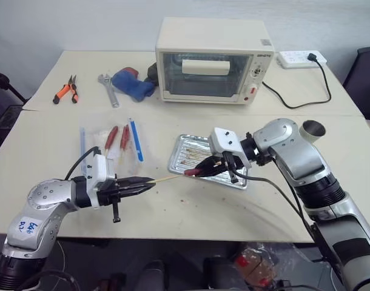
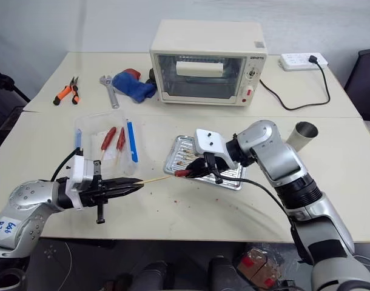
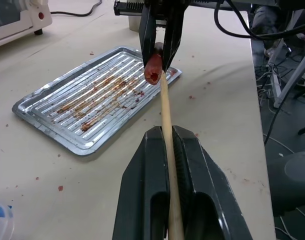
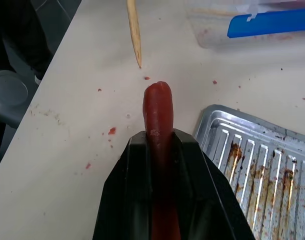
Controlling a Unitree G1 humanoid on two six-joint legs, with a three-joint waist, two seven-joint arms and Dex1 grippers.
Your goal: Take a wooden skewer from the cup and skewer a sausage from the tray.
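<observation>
My left gripper point(image 1: 147, 182) is shut on the wooden skewer point(image 1: 170, 177), a thin pale stick held about level and pointing right. My right gripper point(image 1: 200, 171) is shut on the sausage point(image 4: 157, 105), small and dark red, held just above the table at the near left corner of the tray point(image 1: 176, 162). The sausage's free end faces the skewer's tip. In the right wrist view the skewer point(image 4: 134, 30) stops a little short of that end. The silver tray point(image 3: 82, 105) is ridged and has brown grease marks. The grey-beige cup point(image 1: 312, 129) sits at the far right, behind my right arm.
A toaster oven point(image 1: 212, 60) stands at the back centre, its cord running to a power strip point(image 1: 300, 58). A clear plastic box point(image 1: 112, 142) with two red sausages on sticks lies left of the tray. Pliers point(image 1: 67, 90), a wrench point(image 1: 108, 90) and a blue cloth point(image 1: 131, 82) lie back left.
</observation>
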